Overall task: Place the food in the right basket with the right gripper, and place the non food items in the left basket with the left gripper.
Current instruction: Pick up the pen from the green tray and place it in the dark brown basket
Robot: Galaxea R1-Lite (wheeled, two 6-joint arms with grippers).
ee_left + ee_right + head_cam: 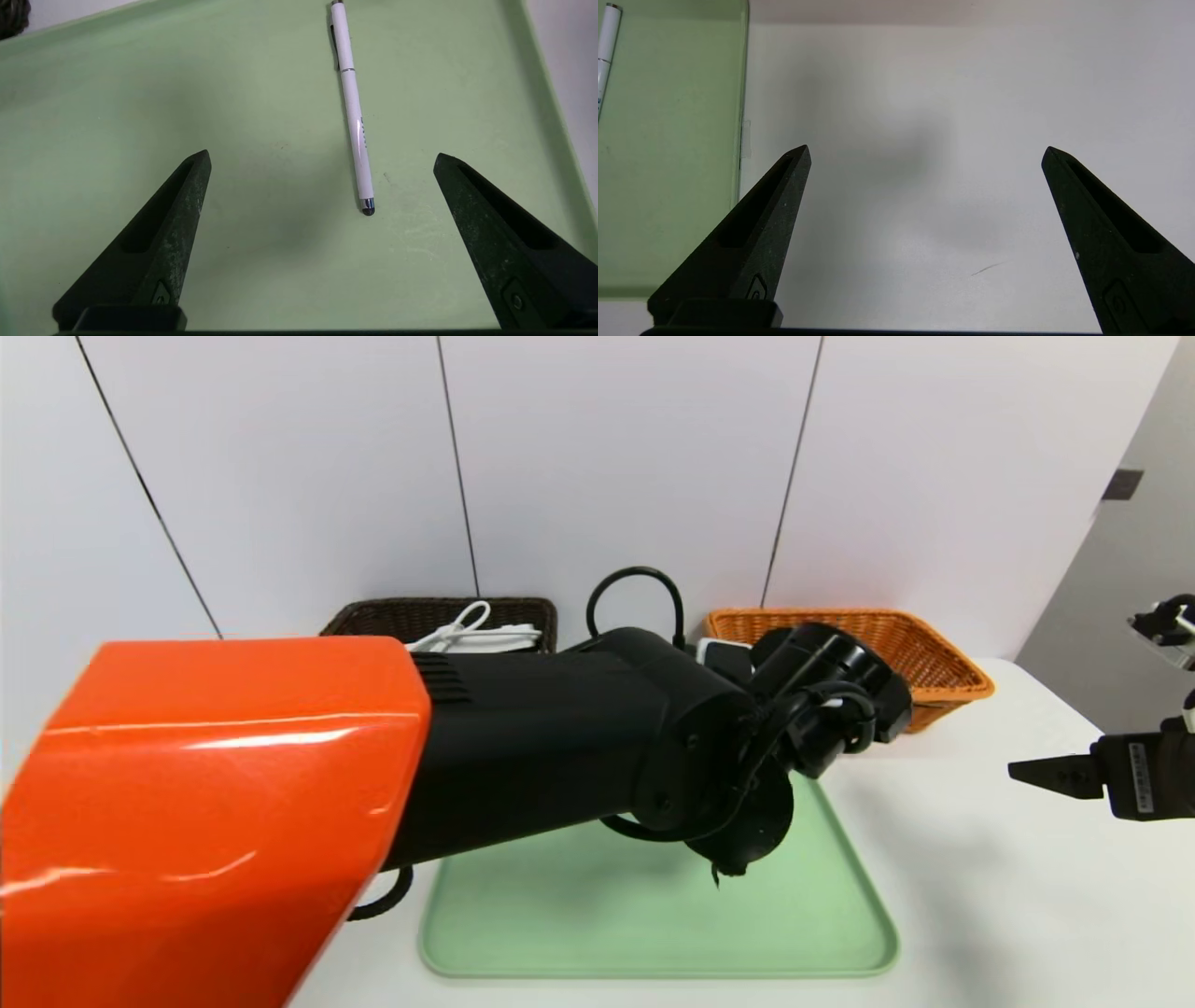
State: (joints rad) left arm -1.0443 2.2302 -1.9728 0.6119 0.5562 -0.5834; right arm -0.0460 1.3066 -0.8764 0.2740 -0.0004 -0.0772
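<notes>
The pen [356,121], a non food item, lies flat on the green tray [653,933], in the part toward the tray's right edge, well apart from that edge. Its long axis runs lengthwise away from the left hand [322,161], roughly along the tray's right edge; the dark rubber tip is the end nearer the hand, the clip end the farther one. The hand hangs above the tray with its fingers spread wide, holding nothing and touching nothing. Seen from its wrist, the pen falls within the span of the fingers but off the middle, and most of its length lies beyond the fingertips. The fingers would close across the pen, so little turning seems needed; the likely move is a small shift forward and toward the pen's side, then down to the tray.

A white pen also shows at the border of the right wrist view; whether it is the same one cannot be told. The right hand [927,156] waits wide open and without a load over the worktop [901,280], beyond the tray's right edge. The left hand is the one for this item, its goal the dark basket [401,611] past the tray's far edge, where the power strip [495,639] already sits.
</notes>
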